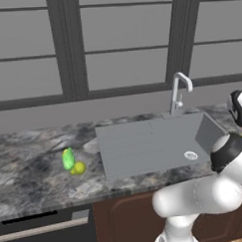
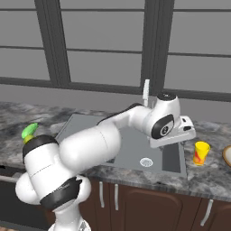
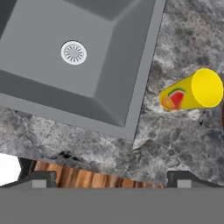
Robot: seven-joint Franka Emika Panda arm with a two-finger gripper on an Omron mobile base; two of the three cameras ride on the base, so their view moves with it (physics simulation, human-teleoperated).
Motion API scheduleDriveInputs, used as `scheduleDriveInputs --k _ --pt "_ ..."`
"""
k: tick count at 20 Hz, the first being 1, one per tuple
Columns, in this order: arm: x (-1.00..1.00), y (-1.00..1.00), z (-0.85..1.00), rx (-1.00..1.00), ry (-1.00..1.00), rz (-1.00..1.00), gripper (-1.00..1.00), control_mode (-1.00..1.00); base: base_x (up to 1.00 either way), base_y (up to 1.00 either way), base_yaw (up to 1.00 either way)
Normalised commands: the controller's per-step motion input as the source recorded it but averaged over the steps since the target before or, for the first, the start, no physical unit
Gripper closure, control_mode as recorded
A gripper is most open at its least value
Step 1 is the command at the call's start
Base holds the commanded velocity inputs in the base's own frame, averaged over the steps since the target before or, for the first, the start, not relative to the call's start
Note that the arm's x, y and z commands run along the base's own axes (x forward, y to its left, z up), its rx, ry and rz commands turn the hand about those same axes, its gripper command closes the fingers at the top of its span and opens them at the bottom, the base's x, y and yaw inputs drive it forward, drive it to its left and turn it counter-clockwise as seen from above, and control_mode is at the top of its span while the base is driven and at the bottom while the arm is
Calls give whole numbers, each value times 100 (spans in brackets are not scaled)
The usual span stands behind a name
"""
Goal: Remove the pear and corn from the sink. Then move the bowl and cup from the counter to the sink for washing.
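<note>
The bright green corn (image 1: 68, 158) and the yellow-green pear (image 1: 78, 168) lie side by side on the counter, left of the grey sink (image 1: 144, 147). The basin holds nothing; its drain (image 3: 73, 52) shows in the hand view. On the counter right of the sink stands the yellow cup (image 2: 200, 152) with a red mark, and the tan bowl (image 2: 228, 155) peeks in at the right edge. My gripper (image 2: 188, 128) hangs over the sink's right rim, above and left of the cup (image 3: 192, 91). Its fingertips (image 3: 39, 179) stand wide apart, open, with nothing between them.
A curved chrome faucet (image 1: 179, 93) rises behind the sink against the window wall. The marble counter (image 1: 30, 162) runs to both sides, with wooden cabinet doors (image 2: 149, 198) below its front edge and a dark appliance front (image 1: 43, 231) at lower left.
</note>
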Motion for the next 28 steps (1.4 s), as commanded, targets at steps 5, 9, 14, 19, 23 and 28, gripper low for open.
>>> scheduleDriveInputs --k 5,9,14,19,23,28 --pt "42 -36 -17 0 12 10 -100 -100 0 0 0" --pt "41 -38 -16 0 15 8 -100 -100 0 0 0" --pt "29 -39 -11 2 5 6 -100 -100 0 0 0" --pt "14 -38 -9 11 0 4 -100 -100 0 0 0" --pt "19 -35 -8 11 0 1 -100 -100 0 0 0" --pt "27 -31 -1 8 0 0 -100 -100 0 0 0"
